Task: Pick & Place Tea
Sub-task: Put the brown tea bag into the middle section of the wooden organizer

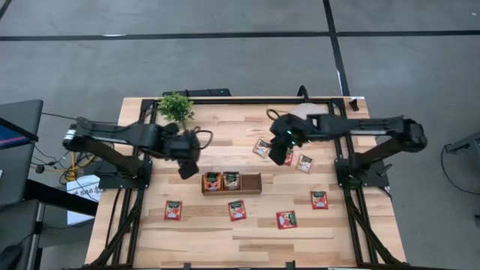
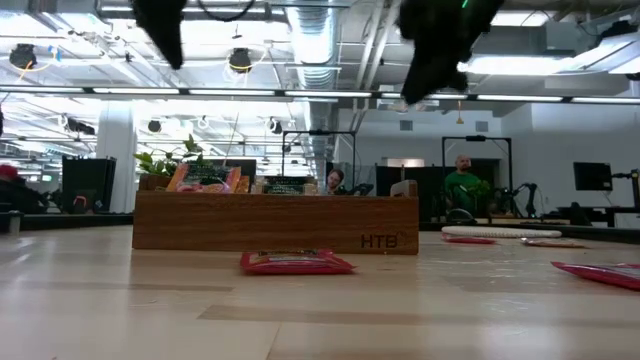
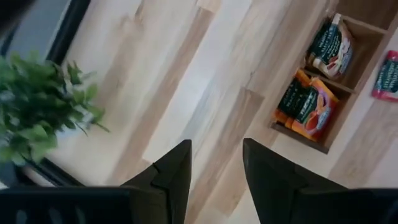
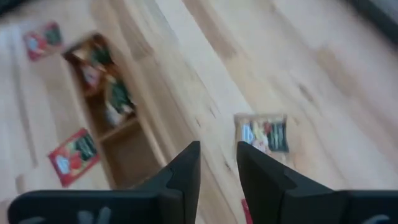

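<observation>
Two compartments of tray (image 1: 253, 183) at centre holding sachets (image 1: 222, 181), seven lying loose (image 1: 285, 219); left gripper (image 3: 216, 177) and right gripper (image 4: 217, 171) hovering narrowly parted, carrying nothing.

We see glossy red foil-like tea sachets (image 1: 173, 210), a matt brown wooden tray (image 1: 253, 184), and a smooth pale plank table (image 1: 225, 240).

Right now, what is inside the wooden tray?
The wooden tray holds tea sachets in its left and middle compartments. The right compartment looks empty. How many sachets are stacked in each compartment cannot be seen, because the top ones cover whatever lies under them.
</observation>
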Action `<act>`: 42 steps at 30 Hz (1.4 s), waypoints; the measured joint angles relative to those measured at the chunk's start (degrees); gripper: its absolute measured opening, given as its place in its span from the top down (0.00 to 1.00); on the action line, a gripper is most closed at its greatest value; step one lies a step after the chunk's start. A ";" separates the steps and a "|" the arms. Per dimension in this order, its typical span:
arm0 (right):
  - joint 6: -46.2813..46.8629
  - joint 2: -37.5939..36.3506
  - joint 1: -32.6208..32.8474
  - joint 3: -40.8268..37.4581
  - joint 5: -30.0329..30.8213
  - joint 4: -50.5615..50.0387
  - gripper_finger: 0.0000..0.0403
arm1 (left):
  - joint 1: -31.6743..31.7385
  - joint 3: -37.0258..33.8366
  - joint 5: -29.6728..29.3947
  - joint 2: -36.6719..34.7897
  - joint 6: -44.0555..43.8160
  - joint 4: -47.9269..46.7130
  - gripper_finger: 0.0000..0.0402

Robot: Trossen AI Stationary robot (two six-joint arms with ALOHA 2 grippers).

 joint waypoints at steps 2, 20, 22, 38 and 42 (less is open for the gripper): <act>-0.91 3.09 -3.17 0.00 -3.26 0.17 0.74 | -0.40 -4.53 0.47 -3.79 -1.65 3.00 0.66; 0.12 29.84 -16.20 11.39 -17.54 -4.22 0.63 | -2.72 -29.22 4.57 -19.92 -13.29 16.09 0.66; -0.75 31.80 -16.84 14.30 -17.31 -7.91 0.64 | -2.74 -29.74 4.74 -19.90 -13.28 16.13 0.66; -2.35 41.56 -20.65 21.57 -17.39 -19.63 0.66 | -2.96 -30.04 3.20 -19.88 -9.58 17.24 0.66; -2.33 41.60 -21.12 21.57 -17.39 -19.21 0.64 | -2.96 -30.05 3.00 -19.88 -8.34 17.87 0.66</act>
